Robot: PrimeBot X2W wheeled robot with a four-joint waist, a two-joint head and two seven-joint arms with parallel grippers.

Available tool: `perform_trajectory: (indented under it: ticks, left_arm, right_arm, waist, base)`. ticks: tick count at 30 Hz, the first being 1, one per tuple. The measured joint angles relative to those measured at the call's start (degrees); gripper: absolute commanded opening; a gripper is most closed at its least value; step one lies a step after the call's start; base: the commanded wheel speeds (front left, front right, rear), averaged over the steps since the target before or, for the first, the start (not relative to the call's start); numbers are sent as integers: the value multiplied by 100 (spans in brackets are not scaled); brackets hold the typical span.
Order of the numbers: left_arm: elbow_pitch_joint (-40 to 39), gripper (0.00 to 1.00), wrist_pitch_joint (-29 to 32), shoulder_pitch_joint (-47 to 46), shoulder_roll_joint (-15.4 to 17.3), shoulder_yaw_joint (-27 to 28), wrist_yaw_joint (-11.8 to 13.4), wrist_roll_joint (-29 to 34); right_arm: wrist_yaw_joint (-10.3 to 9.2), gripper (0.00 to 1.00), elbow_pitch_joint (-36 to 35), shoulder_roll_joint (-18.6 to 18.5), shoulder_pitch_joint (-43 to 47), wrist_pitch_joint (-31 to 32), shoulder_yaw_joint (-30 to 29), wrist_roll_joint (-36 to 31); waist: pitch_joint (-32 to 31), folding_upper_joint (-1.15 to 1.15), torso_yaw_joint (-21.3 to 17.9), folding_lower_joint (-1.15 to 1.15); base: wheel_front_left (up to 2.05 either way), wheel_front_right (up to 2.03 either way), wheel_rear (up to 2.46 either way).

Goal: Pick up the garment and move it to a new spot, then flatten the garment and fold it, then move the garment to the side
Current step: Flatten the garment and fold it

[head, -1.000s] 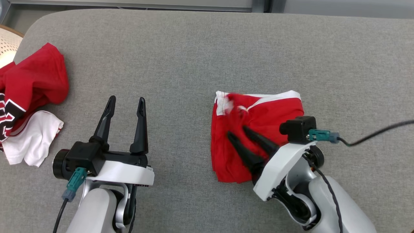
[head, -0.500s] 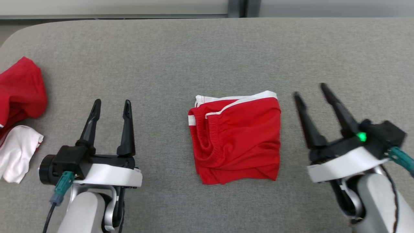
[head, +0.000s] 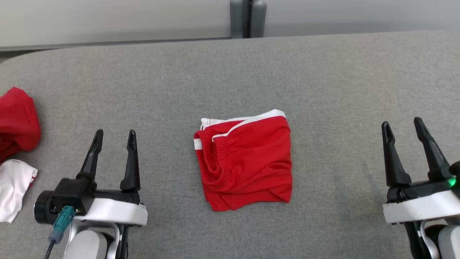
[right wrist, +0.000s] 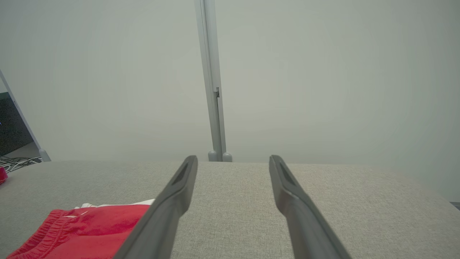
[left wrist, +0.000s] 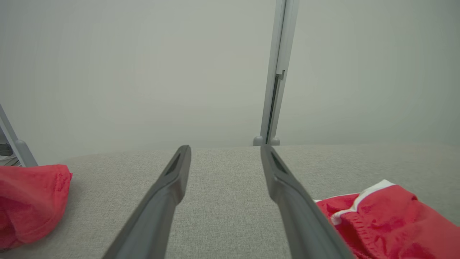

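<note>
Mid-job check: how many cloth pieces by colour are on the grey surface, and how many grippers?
Red: 2, the folded red shorts and the loose red cloth at the left edge
White: 1, the white cloth beside it; whether they are one garment, cannot tell
Grippers: 2, the left gripper and the right gripper, both open and empty
Total: 5

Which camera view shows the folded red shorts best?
The head view: the shorts lie whole, seen from above. The left wrist view cuts them off at lower right; the right wrist view, at lower left.
</note>
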Motion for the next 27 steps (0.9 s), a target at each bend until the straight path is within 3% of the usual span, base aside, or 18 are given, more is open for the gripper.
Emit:
perform_trajectory:
  ticks: [17, 27]
  left_arm:
    - [-190, 100, 236, 1028, 197, -44, 92, -86]
    - [-472, 100, 423, 1225, 261, -49, 203, -102]
  right_arm:
    - [0, 100, -328, 9, 1056, 553, -77, -22]
    - [0, 100, -610, 44, 1326, 802, -134, -47]
  waist:
    - [-1152, 0, -71, 0]
    - [-1352, 0, -64, 0]
  base:
    - [0, 0, 0]
    - [0, 0, 0]
